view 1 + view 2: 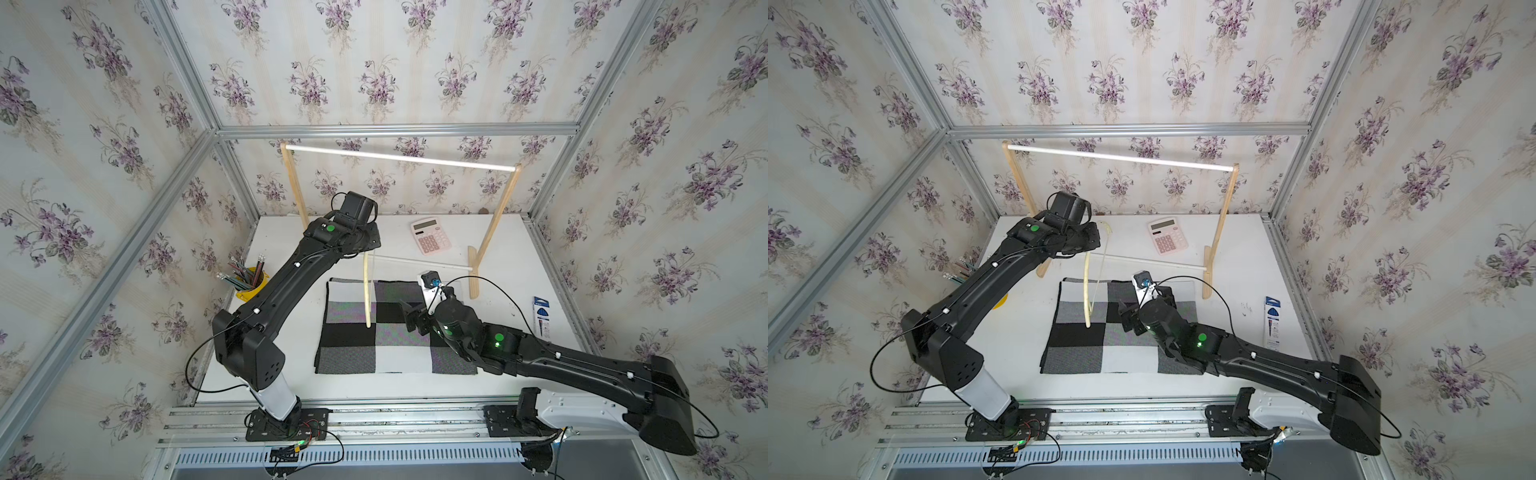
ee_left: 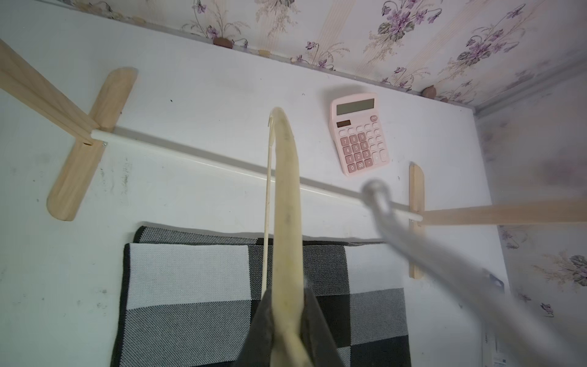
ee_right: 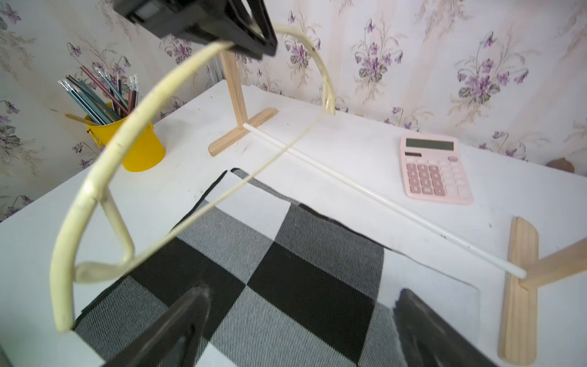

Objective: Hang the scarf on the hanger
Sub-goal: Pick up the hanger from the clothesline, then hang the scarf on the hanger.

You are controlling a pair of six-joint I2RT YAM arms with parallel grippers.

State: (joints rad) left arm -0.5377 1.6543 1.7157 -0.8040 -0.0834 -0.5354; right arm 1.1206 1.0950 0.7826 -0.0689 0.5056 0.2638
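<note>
The scarf [image 1: 365, 340] [image 1: 1084, 340] lies folded flat on the white table, in black, white and grey squares. The pale cream hanger [image 1: 366, 291] [image 1: 1086, 291] hangs in the air over the scarf's far left part. My left gripper [image 1: 368, 245] [image 2: 287, 298] is shut on the hanger's arched top [image 2: 286, 206]. The arch, slim bar and left gripper [image 3: 251, 41] also show in the right wrist view, with the hanger [image 3: 127, 127] above the scarf [image 3: 286, 270]. My right gripper [image 1: 430, 309] [image 3: 301, 294] stands open high over the scarf's right part, with nothing between its fingers.
A tall wooden rack [image 1: 399, 160] with white rods stands at the back; its lower rod [image 1: 419, 262] runs just beyond the scarf. A pink calculator [image 1: 430, 235] lies behind it. A yellow pencil cup [image 1: 249, 286] stands at left, and a blue pack [image 1: 541, 316] lies at right.
</note>
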